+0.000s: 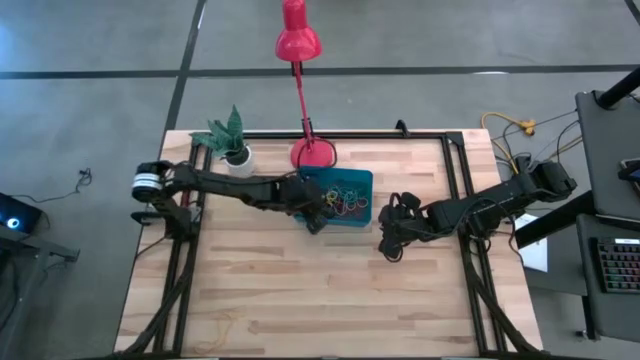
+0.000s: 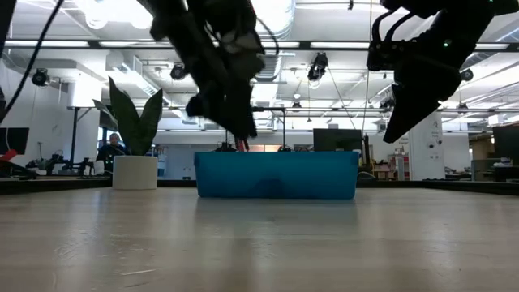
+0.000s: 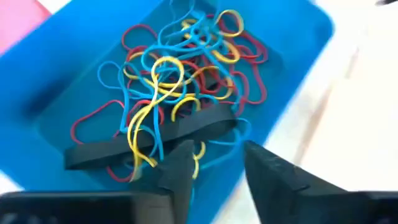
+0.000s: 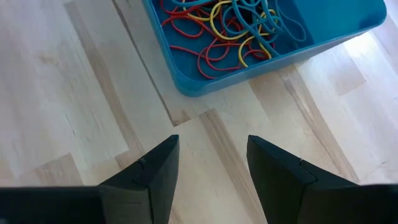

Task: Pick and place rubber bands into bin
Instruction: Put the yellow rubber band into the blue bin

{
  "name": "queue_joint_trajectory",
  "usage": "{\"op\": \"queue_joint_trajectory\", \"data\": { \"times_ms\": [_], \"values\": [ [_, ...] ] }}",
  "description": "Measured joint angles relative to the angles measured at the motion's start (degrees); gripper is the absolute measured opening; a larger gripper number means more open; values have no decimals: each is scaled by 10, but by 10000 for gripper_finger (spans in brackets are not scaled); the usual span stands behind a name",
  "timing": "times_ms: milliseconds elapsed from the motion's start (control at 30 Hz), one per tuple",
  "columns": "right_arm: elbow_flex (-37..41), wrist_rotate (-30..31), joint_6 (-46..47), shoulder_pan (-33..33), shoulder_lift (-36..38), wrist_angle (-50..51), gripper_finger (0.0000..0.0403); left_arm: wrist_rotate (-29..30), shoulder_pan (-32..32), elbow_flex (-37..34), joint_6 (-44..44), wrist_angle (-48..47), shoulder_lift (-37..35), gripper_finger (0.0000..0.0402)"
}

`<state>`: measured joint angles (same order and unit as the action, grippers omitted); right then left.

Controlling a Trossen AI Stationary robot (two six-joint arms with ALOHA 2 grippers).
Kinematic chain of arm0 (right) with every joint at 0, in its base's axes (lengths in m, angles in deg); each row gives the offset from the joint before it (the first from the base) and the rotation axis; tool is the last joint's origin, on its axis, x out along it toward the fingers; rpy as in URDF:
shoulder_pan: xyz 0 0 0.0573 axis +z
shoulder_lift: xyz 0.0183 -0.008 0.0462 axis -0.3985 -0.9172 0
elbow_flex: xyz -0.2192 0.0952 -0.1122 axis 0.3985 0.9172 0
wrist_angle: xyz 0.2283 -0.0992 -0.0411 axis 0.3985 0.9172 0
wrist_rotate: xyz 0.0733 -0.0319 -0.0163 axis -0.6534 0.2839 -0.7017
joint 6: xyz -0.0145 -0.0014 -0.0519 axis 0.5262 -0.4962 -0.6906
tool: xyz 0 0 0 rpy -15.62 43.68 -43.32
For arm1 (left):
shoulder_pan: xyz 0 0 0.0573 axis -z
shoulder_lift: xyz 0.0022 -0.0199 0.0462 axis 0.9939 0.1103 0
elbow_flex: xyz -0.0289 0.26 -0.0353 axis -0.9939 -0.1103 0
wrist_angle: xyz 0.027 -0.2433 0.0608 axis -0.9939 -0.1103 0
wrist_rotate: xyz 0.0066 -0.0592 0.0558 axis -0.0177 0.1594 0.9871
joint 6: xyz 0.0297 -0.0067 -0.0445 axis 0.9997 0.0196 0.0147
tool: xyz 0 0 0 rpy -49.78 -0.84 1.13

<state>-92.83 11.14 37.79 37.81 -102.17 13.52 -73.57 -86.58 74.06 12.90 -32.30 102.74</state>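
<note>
The teal-blue bin (image 1: 366, 180) stands on the wooden table just in front of the red lamp's base. In it lies a tangle of rubber bands (image 3: 180, 68), red, blue and yellow, with one wide black band (image 3: 99, 152) across them. My left gripper (image 3: 214, 149) hangs open over the bin's near left part (image 1: 316, 220), nothing between its fingers. My right gripper (image 4: 211, 140) is open above bare wood just right of the bin (image 1: 389, 243). In the low view both grippers (image 2: 235, 122) (image 2: 397, 130) are higher than the bin's rim.
The red lamp's base (image 1: 313, 153) and a small white plant pot (image 1: 238, 158) stand at the table's far edge beside the bin. Yellow and black cables (image 1: 515, 125) lie off the far right corner. Bare wood (image 1: 320, 290) spreads across the near half of the table, except for a yellow rubber band at the near left.
</note>
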Motion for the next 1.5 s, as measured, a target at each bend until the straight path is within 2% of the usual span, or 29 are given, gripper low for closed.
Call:
{"op": "queue_joint_trajectory", "data": {
  "times_ms": [133,267,367,467,633,733,833,1067,1200,1367,1500],
  "values": [
    [1,0,-16,0,0,0,176,-28,32,46,43,-105,-38,169],
    [4,1,-33,0,0,0,176,-64,104,82,42,-269,-92,187],
    [5,1,-41,0,0,-2,176,-66,185,83,-55,-379,-108,189],
    [5,2,-52,0,0,-5,176,-75,277,75,-206,-419,-111,189],
    [5,2,-64,0,0,-12,176,-132,407,51,-506,-418,-81,189],
    [5,2,-70,0,0,-27,176,-186,474,43,-627,-417,-52,189],
    [5,2,-85,-1,0,-45,176,-230,525,43,-711,-404,-23,189],
    [5,2,-109,-2,0,-76,176,-246,559,31,-847,-307,20,189],
    [5,2,-109,-2,0,-77,176,-246,557,5,-889,-299,33,189],
    [5,1,-108,-1,0,-76,176,-246,559,-58,-933,-216,34,189],
    [5,-6,-107,-1,0,-76,176,-245,559,-102,-935,-146,32,182]
  ]
}}
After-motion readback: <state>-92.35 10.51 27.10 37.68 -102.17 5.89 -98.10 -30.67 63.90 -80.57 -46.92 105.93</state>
